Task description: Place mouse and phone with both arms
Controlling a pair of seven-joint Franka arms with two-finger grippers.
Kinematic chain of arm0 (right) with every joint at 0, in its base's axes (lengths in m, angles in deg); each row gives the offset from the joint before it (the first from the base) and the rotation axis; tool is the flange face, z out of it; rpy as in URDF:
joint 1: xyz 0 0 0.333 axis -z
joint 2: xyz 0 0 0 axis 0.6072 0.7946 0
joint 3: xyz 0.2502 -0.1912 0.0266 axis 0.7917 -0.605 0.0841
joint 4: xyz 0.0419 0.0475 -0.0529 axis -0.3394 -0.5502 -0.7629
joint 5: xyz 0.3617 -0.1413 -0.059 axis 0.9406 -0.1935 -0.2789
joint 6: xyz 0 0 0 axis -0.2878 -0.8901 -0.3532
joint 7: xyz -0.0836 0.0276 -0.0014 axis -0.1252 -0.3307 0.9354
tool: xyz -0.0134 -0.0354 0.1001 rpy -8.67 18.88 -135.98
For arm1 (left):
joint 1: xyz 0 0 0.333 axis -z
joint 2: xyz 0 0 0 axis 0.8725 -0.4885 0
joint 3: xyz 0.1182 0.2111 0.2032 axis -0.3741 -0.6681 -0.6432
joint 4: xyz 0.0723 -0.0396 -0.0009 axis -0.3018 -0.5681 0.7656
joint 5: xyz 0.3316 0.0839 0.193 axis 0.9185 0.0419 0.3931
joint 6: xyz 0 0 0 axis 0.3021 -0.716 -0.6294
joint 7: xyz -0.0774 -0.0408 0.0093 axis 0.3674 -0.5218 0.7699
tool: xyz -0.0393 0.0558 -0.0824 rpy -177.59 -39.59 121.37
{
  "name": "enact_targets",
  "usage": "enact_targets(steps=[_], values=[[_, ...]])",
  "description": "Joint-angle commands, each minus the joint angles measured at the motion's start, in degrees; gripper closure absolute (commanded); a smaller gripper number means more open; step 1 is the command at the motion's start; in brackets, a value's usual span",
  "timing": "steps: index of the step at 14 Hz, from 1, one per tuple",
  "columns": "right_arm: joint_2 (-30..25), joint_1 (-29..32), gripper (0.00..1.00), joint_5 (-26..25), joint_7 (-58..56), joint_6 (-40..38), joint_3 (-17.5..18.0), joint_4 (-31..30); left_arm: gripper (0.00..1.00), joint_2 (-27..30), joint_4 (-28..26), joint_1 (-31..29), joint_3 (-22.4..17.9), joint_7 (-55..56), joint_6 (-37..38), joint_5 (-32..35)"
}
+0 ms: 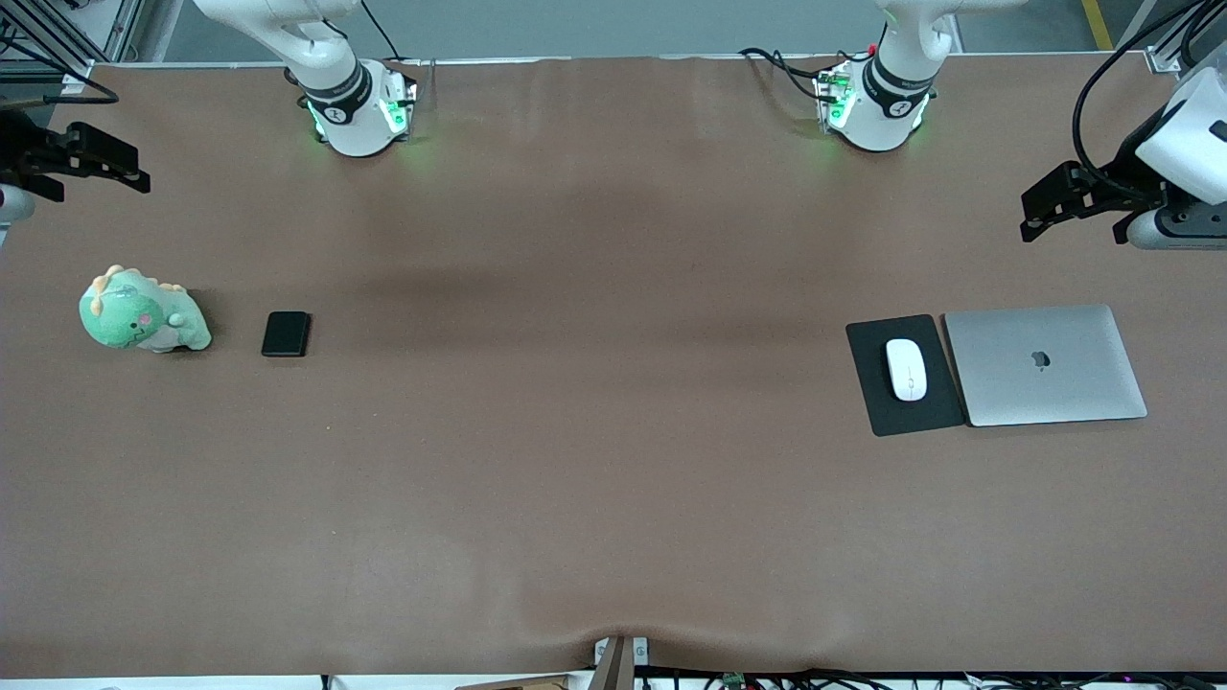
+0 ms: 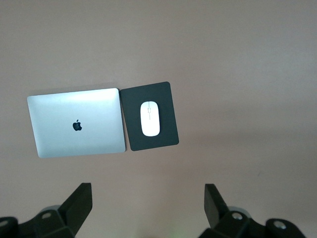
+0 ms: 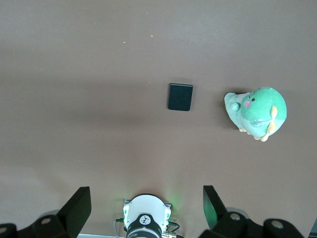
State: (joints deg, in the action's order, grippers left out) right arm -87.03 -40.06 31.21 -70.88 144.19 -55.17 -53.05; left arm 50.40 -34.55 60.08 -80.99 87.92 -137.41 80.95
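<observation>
Nothing's started yet: mouse (image 1: 906, 369) sits on its pad (image 1: 877, 398), phone (image 1: 286, 333) lies untouched, while left gripper (image 1: 1040, 213) and right gripper (image 1: 120, 168) hover wide open, empty

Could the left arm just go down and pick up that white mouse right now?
Probably yes. The left gripper is open and up in the air, and nothing covers the mouse, which lies exposed on the mouse pad beside the laptop.
</observation>
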Motion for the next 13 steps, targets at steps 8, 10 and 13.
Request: enact_targets(steps=[8,10,13], values=[[-2.01,1.35,0.00,-1.68,0.10,2.00,0.63,-2.33,0.00,0.45,1.88,-0.55,-0.20,0.40,0.25,-0.96],[-1.66,1.00,0.00,-1.86,-1.12,2.18,0.72,-2.42,0.00,0.63,2.50,-0.64,-0.29,0.40,2.36,-0.87],[-1.57,1.26,0.00,-1.68,-1.48,2.18,0.72,-2.33,0.00,0.89,2.59,-0.82,-0.29,0.40,3.16,-0.61]])
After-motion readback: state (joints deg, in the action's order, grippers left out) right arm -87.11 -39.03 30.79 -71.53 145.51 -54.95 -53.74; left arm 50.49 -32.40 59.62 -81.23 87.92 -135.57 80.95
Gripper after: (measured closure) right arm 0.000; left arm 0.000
